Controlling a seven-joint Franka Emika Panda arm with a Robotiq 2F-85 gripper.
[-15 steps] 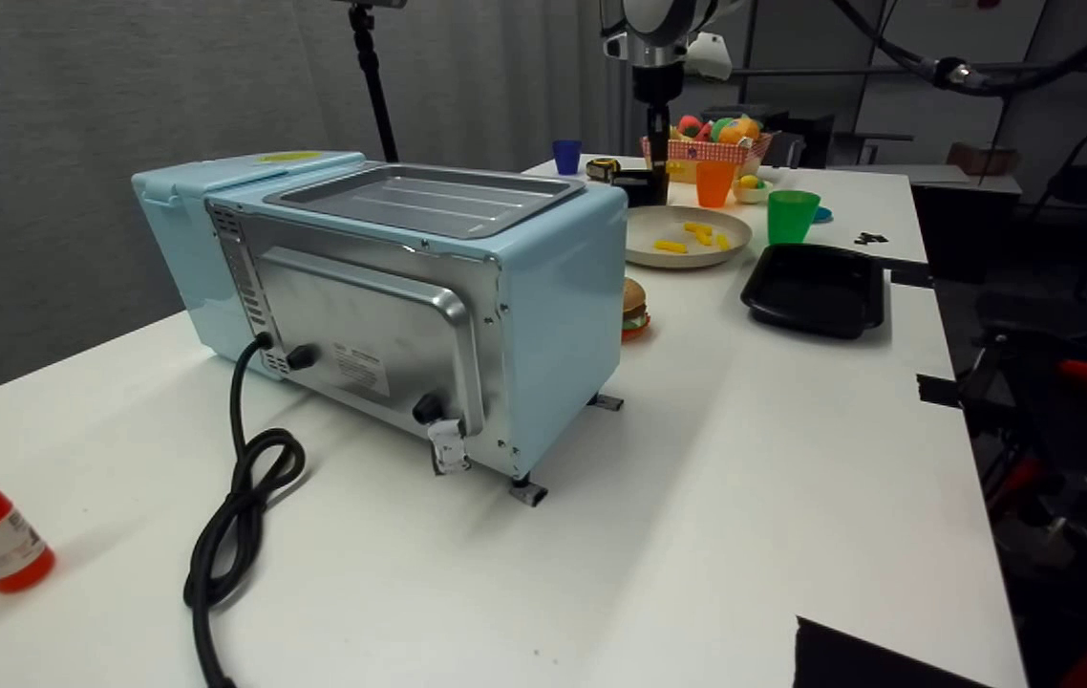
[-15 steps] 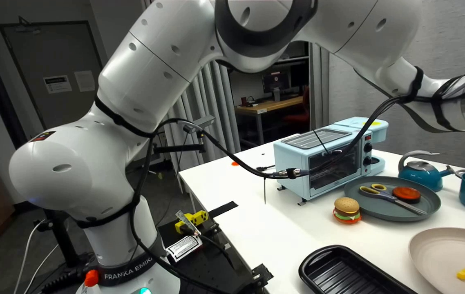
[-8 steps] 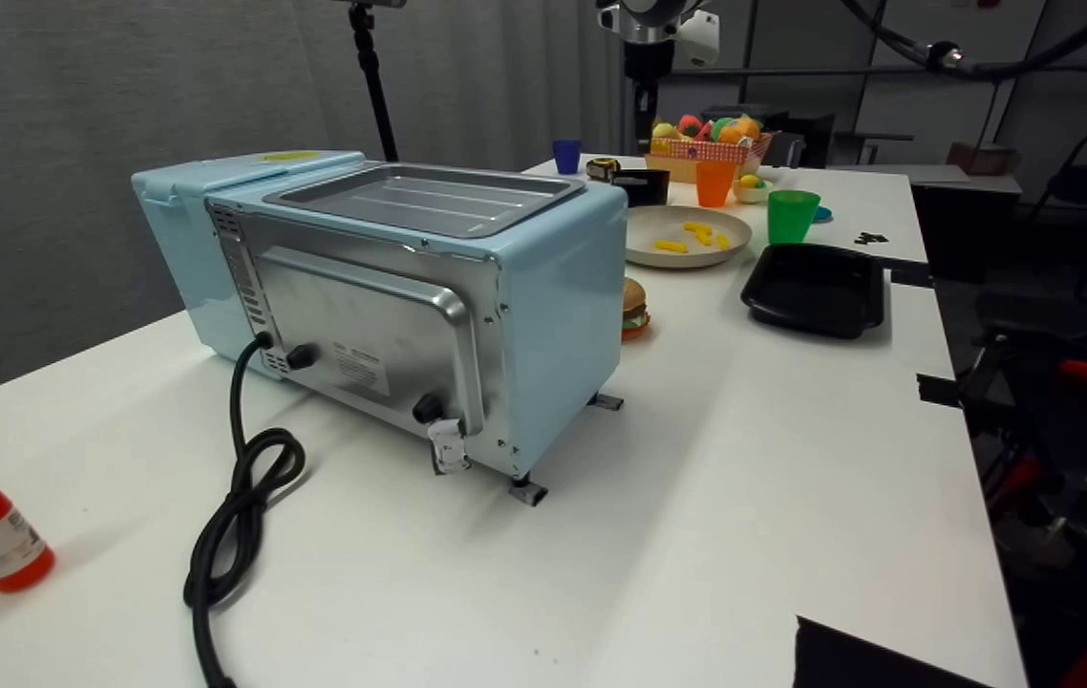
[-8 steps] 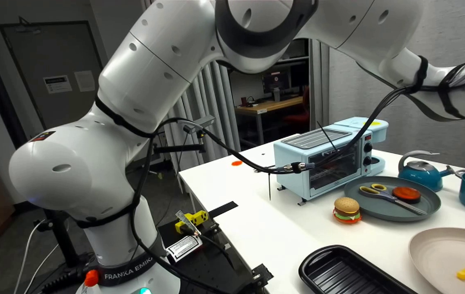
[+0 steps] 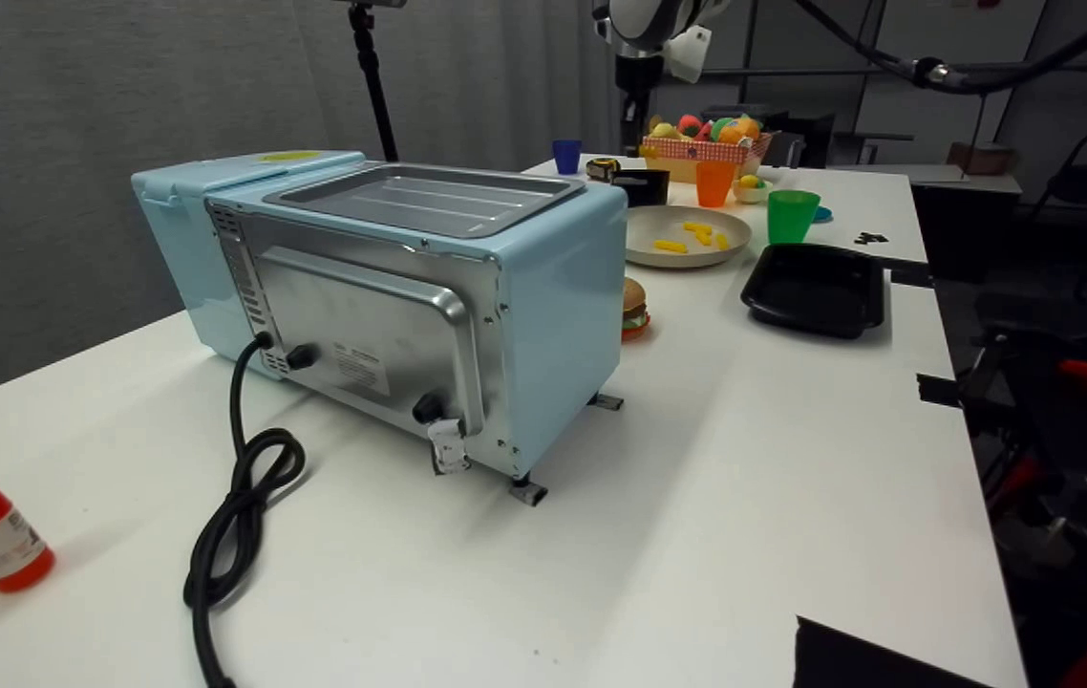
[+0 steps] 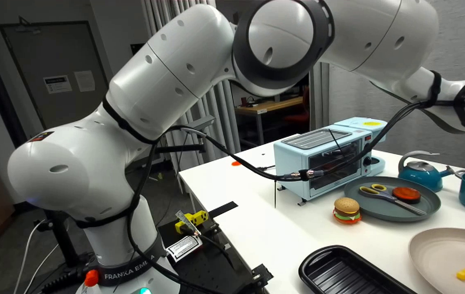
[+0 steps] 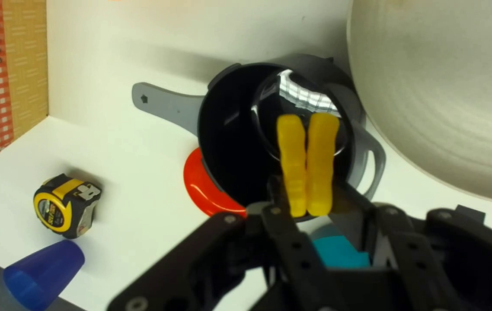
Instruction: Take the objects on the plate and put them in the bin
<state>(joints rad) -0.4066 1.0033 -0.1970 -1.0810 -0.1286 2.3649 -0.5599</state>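
Observation:
The plate (image 5: pixel 644 229), pale and round, shows in both exterior views and fills the upper right of the wrist view. Several yellow fry-like sticks (image 5: pixel 670 246) lie on it in an exterior view. My gripper (image 7: pixel 308 190) is shut on two yellow sticks (image 7: pixel 323 164), side by side and pointing outward from the fingers. In the wrist view they appear above a black pot (image 7: pixel 233 147), with the plate off to the right. In an exterior view the gripper (image 5: pixel 634 134) hangs above the table near the checked basket (image 5: pixel 715 153). Which container is the bin, I cannot tell.
A red piece (image 7: pixel 205 185), tape measure (image 7: pixel 66 205) and blue cup (image 7: pixel 43 274) lie beside the pot. An orange cup (image 5: pixel 714 183), green cup (image 5: pixel 791 216), black tray (image 5: pixel 816 287) and toaster oven (image 5: pixel 558 296) stand along the table. Grey plate (image 6: pixel 363 204) holds scissors.
My gripper has shifted a little left in an exterior view. The arm has moved too. Sticks on the plate look unchanged.

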